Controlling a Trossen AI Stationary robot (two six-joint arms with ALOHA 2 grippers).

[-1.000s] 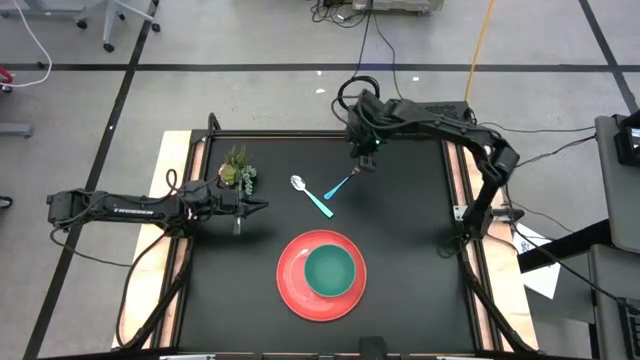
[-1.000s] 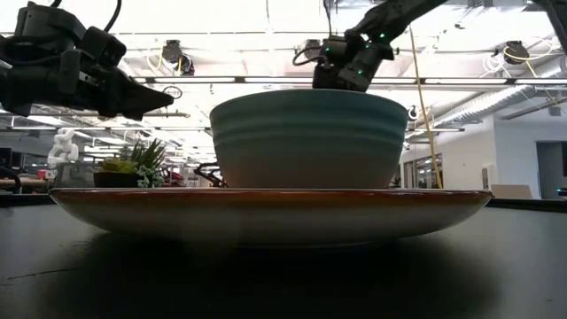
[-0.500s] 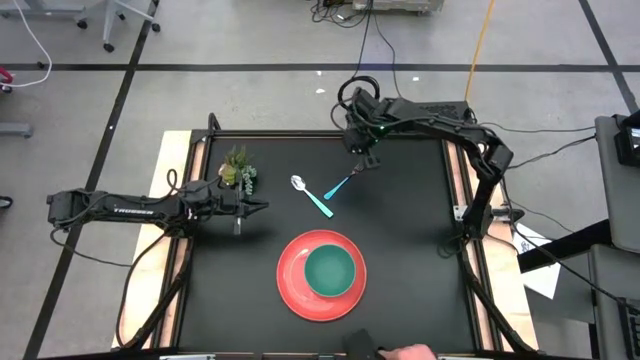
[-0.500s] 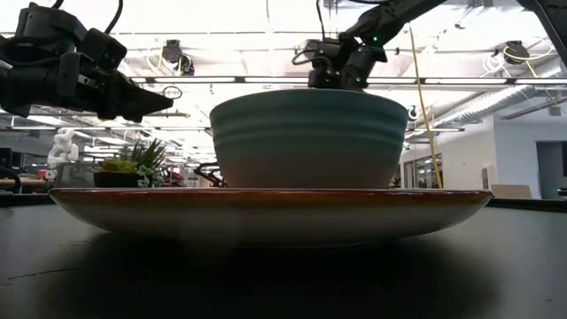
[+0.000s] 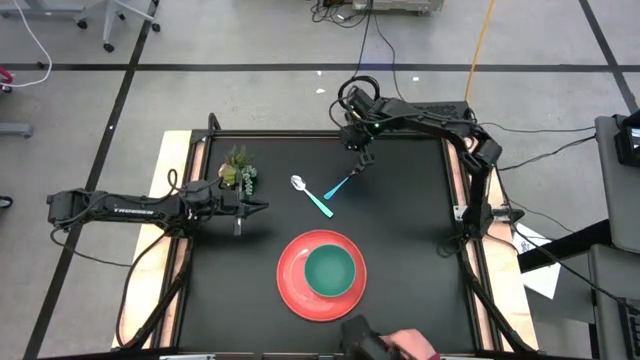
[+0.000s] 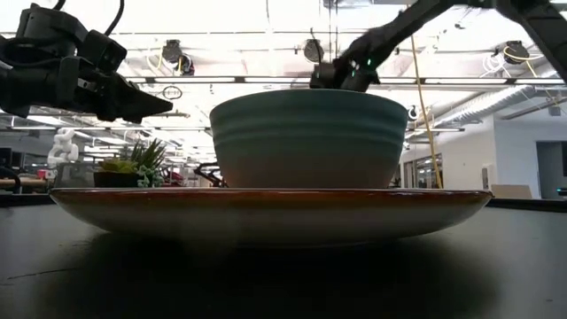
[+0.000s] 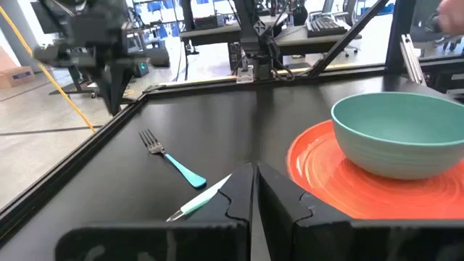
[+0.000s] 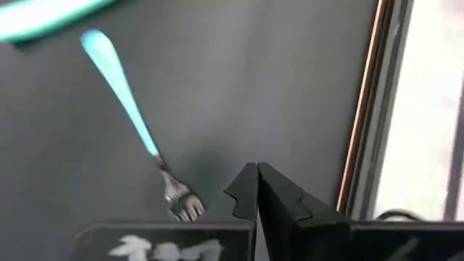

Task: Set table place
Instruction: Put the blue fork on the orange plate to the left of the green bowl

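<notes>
**Fork and spoon lie above the plate**

On the black table (image 5: 400, 250), the red plate (image 5: 290, 282) sits at 6 o'clock with the green bowl (image 5: 330, 269) on it. The spoon (image 5: 308, 193) and fork (image 5: 340, 185) lie toward 12 o'clock. The right gripper (image 5: 362, 160), pressed together, hangs by the fork. The left gripper (image 5: 262, 206), pinched together and empty, waits at 9 o'clock.

left gripper (image 5: 262, 207): fingers closed, empty; right gripper (image 5: 362, 160): fingers closed, raised
</notes>
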